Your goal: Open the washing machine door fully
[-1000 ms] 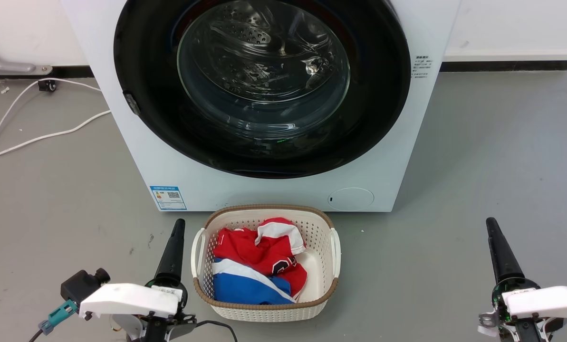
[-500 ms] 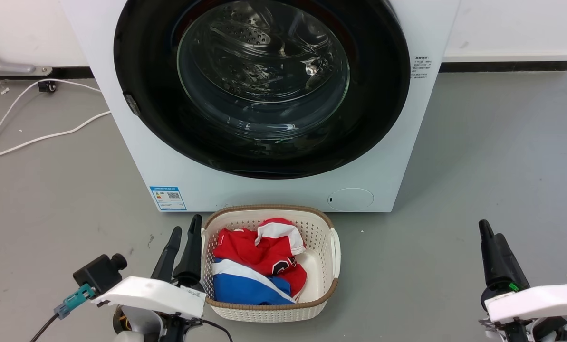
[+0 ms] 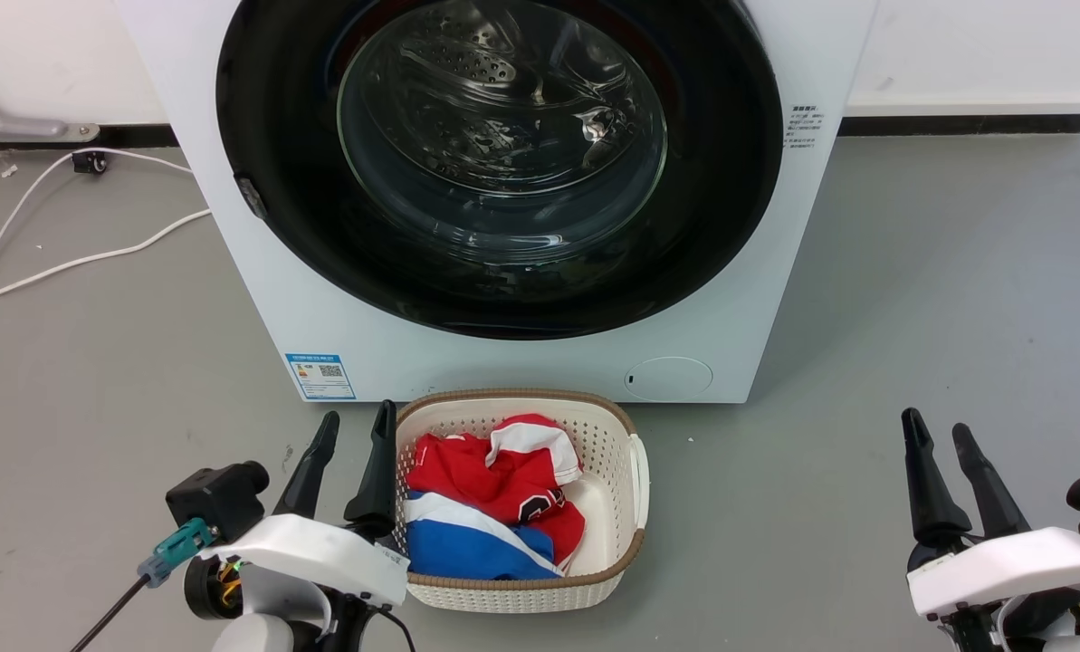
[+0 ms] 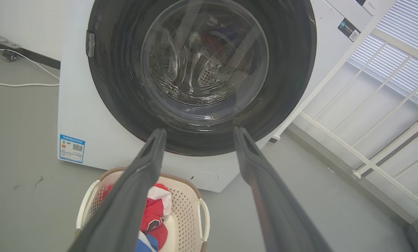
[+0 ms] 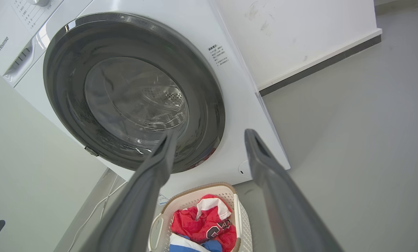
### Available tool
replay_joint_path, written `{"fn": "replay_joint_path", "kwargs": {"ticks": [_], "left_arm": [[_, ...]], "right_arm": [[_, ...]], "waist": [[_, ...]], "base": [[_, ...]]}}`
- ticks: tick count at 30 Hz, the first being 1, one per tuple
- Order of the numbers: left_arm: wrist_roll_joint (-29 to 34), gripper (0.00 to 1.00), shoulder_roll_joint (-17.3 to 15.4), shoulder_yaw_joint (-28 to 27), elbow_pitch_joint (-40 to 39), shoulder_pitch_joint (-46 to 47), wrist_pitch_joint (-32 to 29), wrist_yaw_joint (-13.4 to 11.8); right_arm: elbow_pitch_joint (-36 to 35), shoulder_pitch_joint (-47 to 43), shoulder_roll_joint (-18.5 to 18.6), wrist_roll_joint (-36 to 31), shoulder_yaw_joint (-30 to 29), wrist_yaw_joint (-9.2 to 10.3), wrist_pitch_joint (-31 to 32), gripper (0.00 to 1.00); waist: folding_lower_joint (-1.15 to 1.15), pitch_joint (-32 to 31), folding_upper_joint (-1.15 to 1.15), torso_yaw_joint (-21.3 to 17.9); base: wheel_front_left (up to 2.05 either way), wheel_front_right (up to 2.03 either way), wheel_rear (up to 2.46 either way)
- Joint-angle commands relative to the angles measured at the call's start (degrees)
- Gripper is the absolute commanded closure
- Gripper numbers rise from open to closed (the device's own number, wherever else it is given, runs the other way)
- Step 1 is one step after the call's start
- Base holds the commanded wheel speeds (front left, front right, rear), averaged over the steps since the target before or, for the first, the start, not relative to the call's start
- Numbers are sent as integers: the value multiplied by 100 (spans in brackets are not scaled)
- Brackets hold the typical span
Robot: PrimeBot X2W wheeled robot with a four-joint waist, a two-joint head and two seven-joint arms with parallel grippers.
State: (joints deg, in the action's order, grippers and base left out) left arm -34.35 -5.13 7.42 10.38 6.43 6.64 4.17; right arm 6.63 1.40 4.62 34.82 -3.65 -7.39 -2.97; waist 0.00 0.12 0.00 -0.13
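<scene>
The washing machine door point(image 3: 503, 154) is a large round glossy black disc with a bulging clear glass window, and it lies flush against the white machine front. A small grey latch piece point(image 3: 250, 196) sits on its left edge. My left gripper point(image 3: 356, 417) is open low at the left, beside the basket and well short of the door. My right gripper point(image 3: 934, 426) is open over the floor at the lower right. In the left wrist view, the door point(image 4: 201, 63) stands beyond my left gripper point(image 4: 199, 132). The door point(image 5: 131, 94) also stands beyond my right gripper point(image 5: 210, 135).
A cream laundry basket point(image 3: 637, 471) holding red, white and blue clothes point(image 3: 490, 507) stands on the grey floor right before the machine. A white cable point(image 3: 69, 263) runs across the floor at the left. A white railing point(image 4: 363, 115) stands to the machine's side.
Both grippers have stayed open. The left arm has shifted up and right toward the basket. The right arm has edged slightly left. The door has not moved.
</scene>
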Motion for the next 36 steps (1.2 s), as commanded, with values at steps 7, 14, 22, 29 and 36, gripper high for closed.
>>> {"fn": "replay_joint_path", "kwargs": {"ticks": [7, 14, 22, 29, 36], "left_arm": [[638, 0, -177, 197, -18, 196, 166, -193], [969, 0, -246, 322, 18, 214, 252, -295], [1350, 0, -295, 459, 72, 244, 367, -367], [1676, 0, -316, 535, 136, 249, 458, -434], [1964, 0, -339, 565, 183, 244, 546, -471]], "right_arm": [[-201, 25, 1, -763, 17, -9, 62, 0], [-258, -10, -2, -1143, 34, -10, 78, 0], [-329, -54, -21, -1596, 39, -11, 78, 0], [-376, -92, -39, -1998, 51, -12, 82, 0], [-421, -130, -65, -2361, 64, -13, 62, 0]], "waist": [[0, -1, 0, 0], [0, -3, 0, -3], [0, -3, 0, 2], [0, -15, 0, 9], [0, -18, 0, 6]], "base": [[0, 0, 0], [0, 0, 0], [0, 0, 0], [0, 0, 0], [0, 0, 0]]}}
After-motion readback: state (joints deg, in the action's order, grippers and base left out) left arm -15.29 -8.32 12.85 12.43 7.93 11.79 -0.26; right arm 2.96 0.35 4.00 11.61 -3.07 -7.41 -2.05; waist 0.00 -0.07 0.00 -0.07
